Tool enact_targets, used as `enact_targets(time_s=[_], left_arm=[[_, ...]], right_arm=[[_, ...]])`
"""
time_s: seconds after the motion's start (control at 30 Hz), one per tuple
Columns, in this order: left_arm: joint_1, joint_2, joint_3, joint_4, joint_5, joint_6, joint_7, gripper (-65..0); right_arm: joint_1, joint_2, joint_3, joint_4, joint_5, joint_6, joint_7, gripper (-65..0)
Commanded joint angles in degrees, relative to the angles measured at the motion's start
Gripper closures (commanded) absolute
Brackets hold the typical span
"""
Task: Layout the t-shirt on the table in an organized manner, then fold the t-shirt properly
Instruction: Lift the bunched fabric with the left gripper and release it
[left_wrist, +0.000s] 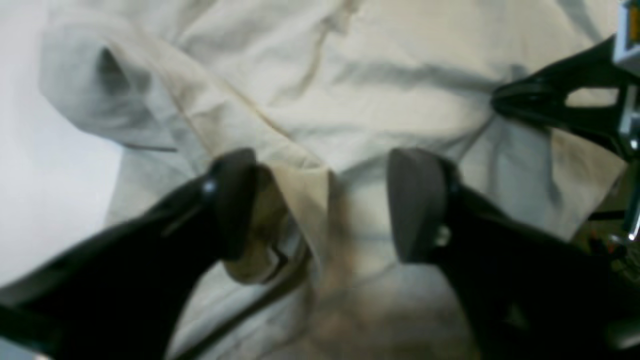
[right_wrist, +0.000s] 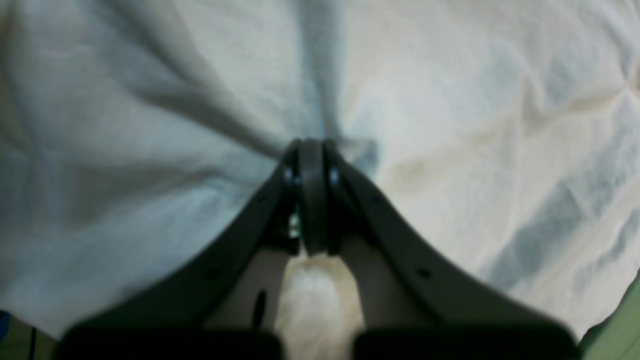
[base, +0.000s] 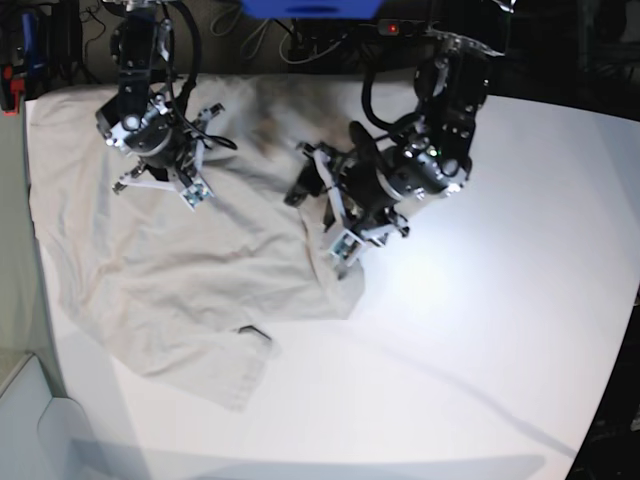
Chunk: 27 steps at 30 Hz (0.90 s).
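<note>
The light grey-beige t-shirt (base: 170, 270) lies crumpled over the left part of the white table (base: 480, 330). Over the shirt's right edge, my left gripper (base: 320, 222) stands open. In the left wrist view the left gripper (left_wrist: 322, 165) has a raised fold of the t-shirt (left_wrist: 380, 75) between its spread fingers, resting against the left pad (left_wrist: 235, 200) and not clamped. My right gripper (base: 222, 140) sits near the shirt's far edge. In the right wrist view the right gripper (right_wrist: 311, 147) is shut on a pinch of the t-shirt (right_wrist: 475, 100), with creases radiating from it. Its black tip (left_wrist: 500, 97) also shows in the left wrist view.
Dark equipment, cables and a blue object (base: 310, 8) line the table's far edge. A red item (base: 10, 85) sits at the far left. The shirt's left side reaches the table's left edge (base: 35, 250). Bare white tabletop stretches to the right and front.
</note>
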Motion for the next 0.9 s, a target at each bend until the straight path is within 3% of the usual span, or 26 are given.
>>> enact_targets(time_s=[0.0, 0.23, 0.5, 0.87], left_arm=[[-0.02, 0.20, 0.07, 1.91, -0.99, -0.49, -0.97, -45.1], [2.53, 0.28, -2.83, 9.29, -0.90, 0.04, -2.11, -45.5], [5.08, 2.83, -11.27, 8.50, -0.81, 0.04, -2.20, -34.3], [6.49, 4.33, -12.24, 3.14, -0.46, 0.13, -2.29, -34.3]], right_arm=[[0.27, 0.34, 0.18, 0.65, -0.54, -0.23, -0.56, 0.0], [0.27, 0.34, 0.18, 0.65, -0.45, -0.23, -0.56, 0.0], [0.27, 0.26, 0.18, 0.65, -0.45, -0.23, -0.47, 0.0], [0.36, 0.26, 0.18, 0.65, -0.45, -0.23, -0.47, 0.0]])
